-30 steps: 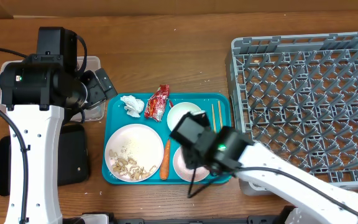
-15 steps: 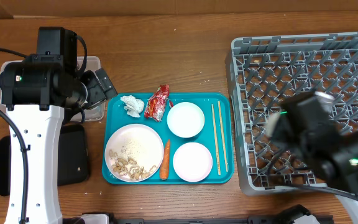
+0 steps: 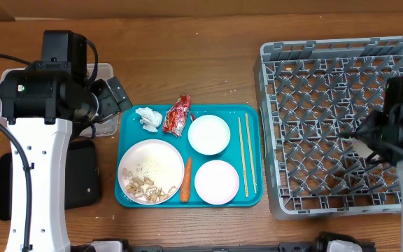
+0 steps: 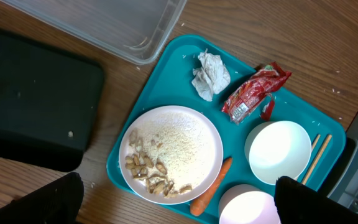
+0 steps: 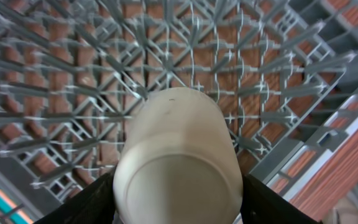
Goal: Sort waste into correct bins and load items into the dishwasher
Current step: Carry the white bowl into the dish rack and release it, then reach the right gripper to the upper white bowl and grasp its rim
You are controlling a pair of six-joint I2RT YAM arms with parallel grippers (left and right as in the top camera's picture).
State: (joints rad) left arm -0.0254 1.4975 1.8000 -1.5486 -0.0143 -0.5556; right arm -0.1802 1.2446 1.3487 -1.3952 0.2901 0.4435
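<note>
My right gripper [image 5: 178,200] is shut on a cream cup [image 5: 178,155], bottom toward the camera, above the grey dish rack [image 5: 73,74]. From overhead, the right gripper [image 3: 368,144] hangs over the rack's [image 3: 327,91] right side. On the teal tray [image 3: 252,112] lie a tissue [image 3: 148,118], a red wrapper [image 3: 178,115], a carrot [image 3: 186,179], a plate [image 3: 151,171] with rice and scraps, two white bowls [image 3: 209,134] [image 3: 217,182] and chopsticks [image 3: 245,154]. The left gripper [image 4: 179,202] hangs open and empty above the tray's left edge.
A clear tub [image 4: 104,25] and a black tray [image 4: 30,106] sit left of the teal tray, partly under the left arm [image 3: 44,98]. Bare wooden table lies behind the tray.
The right arm has swung from over the teal tray's near right bowl across to the rack's right side, carrying the cup. The left arm has not moved.
</note>
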